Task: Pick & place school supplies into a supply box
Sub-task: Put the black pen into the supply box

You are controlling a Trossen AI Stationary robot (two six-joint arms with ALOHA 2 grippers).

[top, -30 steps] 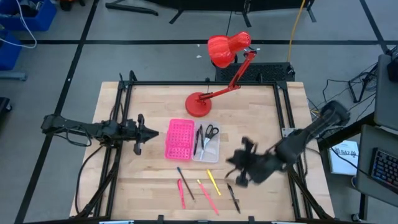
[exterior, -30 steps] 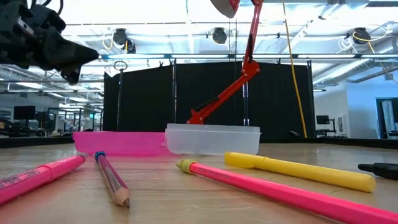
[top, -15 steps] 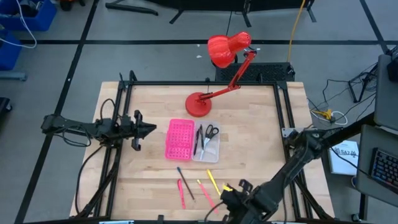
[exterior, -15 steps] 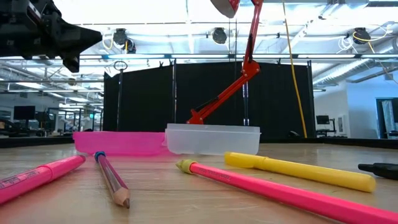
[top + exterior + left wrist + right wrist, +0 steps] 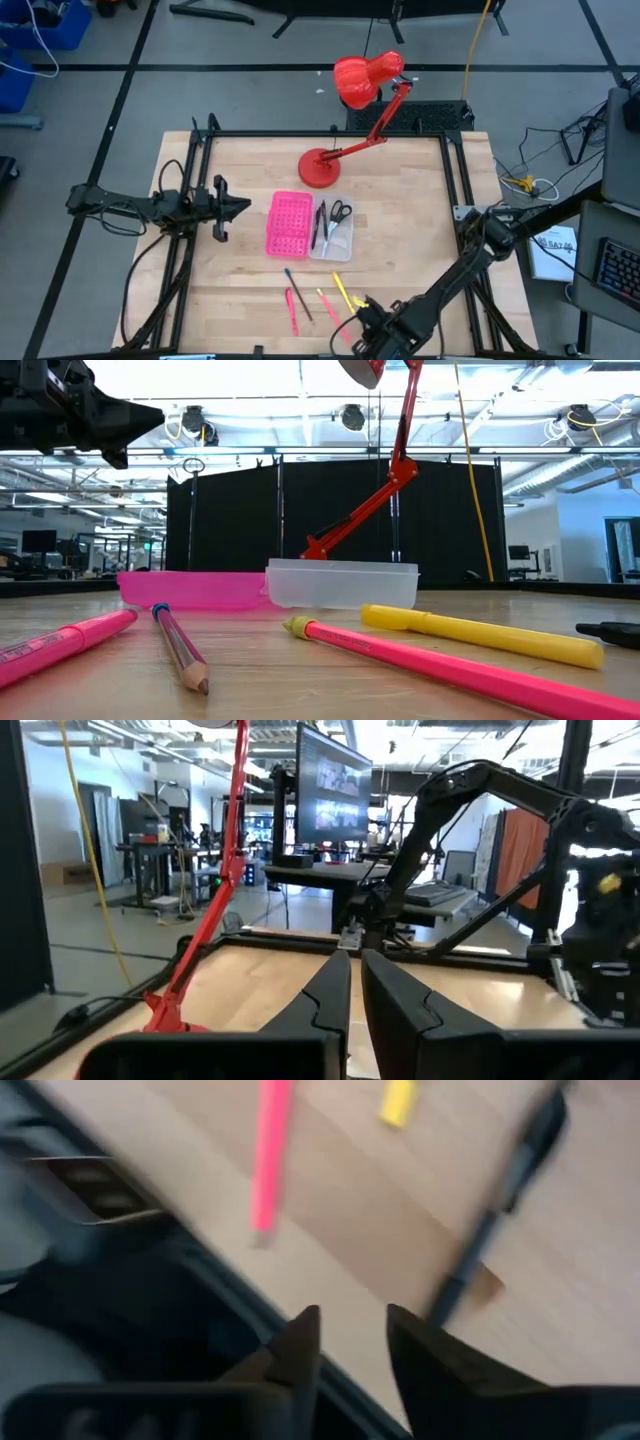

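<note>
The supply box sits mid-table, its pink half (image 5: 288,223) beside its clear half (image 5: 334,232), which holds scissors (image 5: 340,210) and a black pen (image 5: 320,226). Near the front edge lie a pencil (image 5: 298,294), two pink pens (image 5: 291,311) (image 5: 330,310) and a yellow pen (image 5: 342,289). My right gripper (image 5: 362,318) hovers open over the front edge; its wrist view shows a pink pen (image 5: 270,1155), the yellow pen's end (image 5: 398,1102) and a black pen (image 5: 500,1210) ahead of it. My left gripper (image 5: 243,208) is shut and empty, raised left of the box.
A red desk lamp stands with its round base (image 5: 320,170) just behind the box, and its head (image 5: 365,78) reaches beyond the far edge. A black frame rail (image 5: 190,240) runs along the table's sides. Bare wood lies left and right of the pens.
My right gripper has swung from the table's right middle toward the near edge, ending low over the pens at the front. My left gripper has tipped from pointing slightly down to about level. The supplies and the box have not moved.
</note>
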